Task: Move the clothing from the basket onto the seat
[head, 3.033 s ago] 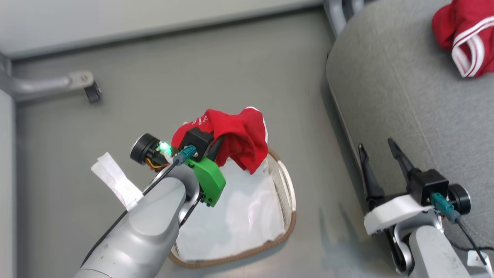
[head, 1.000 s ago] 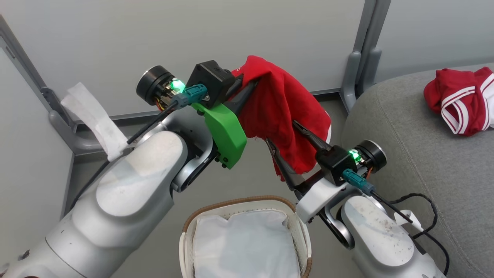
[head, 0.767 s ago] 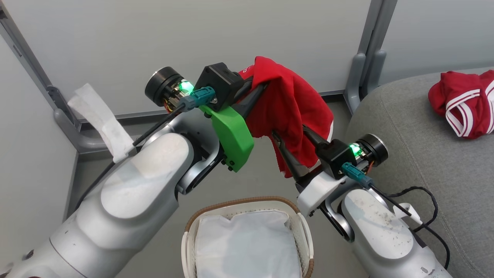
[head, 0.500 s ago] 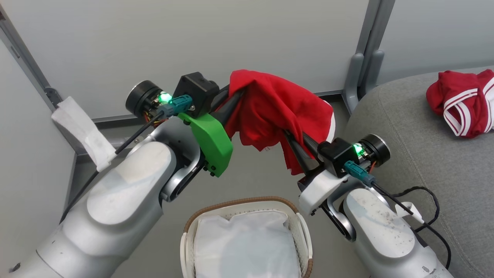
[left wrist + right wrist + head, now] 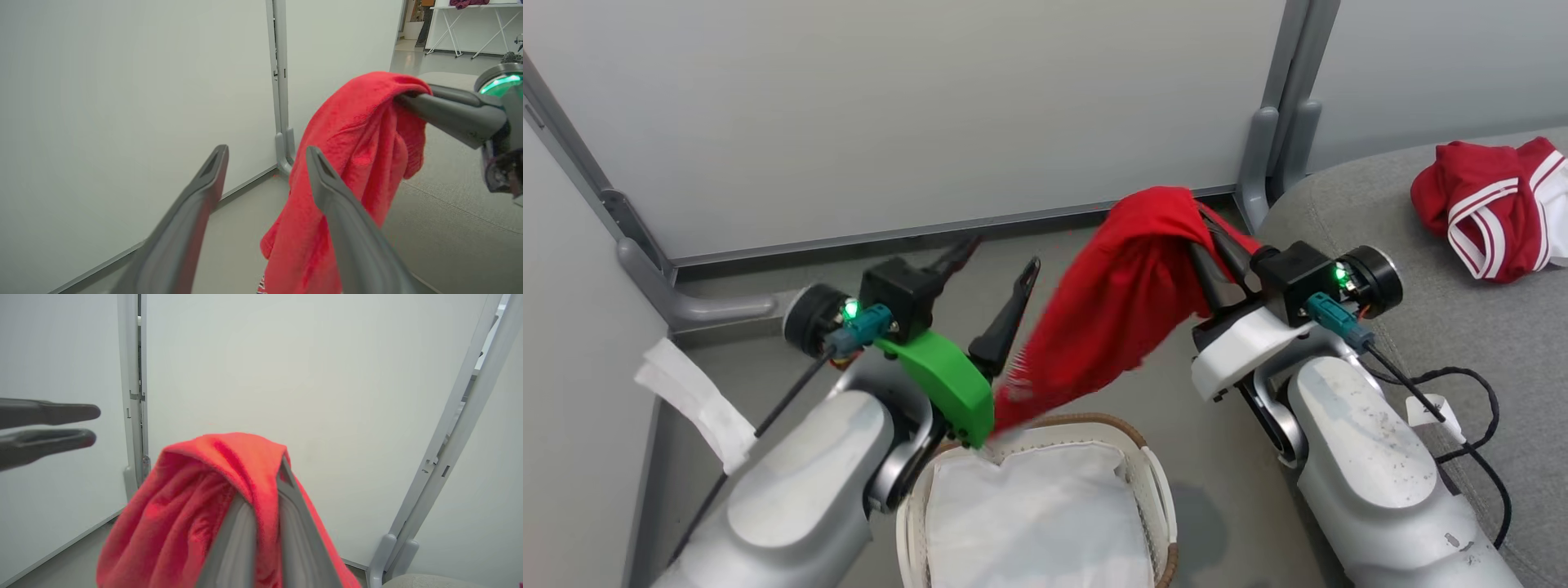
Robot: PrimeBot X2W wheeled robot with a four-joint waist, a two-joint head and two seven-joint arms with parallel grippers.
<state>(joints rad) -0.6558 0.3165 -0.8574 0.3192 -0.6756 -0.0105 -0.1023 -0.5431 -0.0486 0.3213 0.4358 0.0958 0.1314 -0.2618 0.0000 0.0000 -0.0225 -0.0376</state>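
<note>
Red garment [image 5: 1119,318] — released by the left gripper [image 5: 1001,253], now spread empty above the basket [image 5: 1158,490] — is clamped by the right gripper [image 5: 1213,249] alone, ready for the seat [image 5: 1421,343].

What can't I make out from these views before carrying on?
All in the head view:
On the right gripper, the red garment covers the fingers' tips; depth of pinch unclear.
The garment's lower hem is blurred beside the left arm's green cover; contact with the basket uncertain.
The white cloth hides the basket's bottom; the lower edge cuts the basket.
The right edge crops the striped garment on the seat.
</note>
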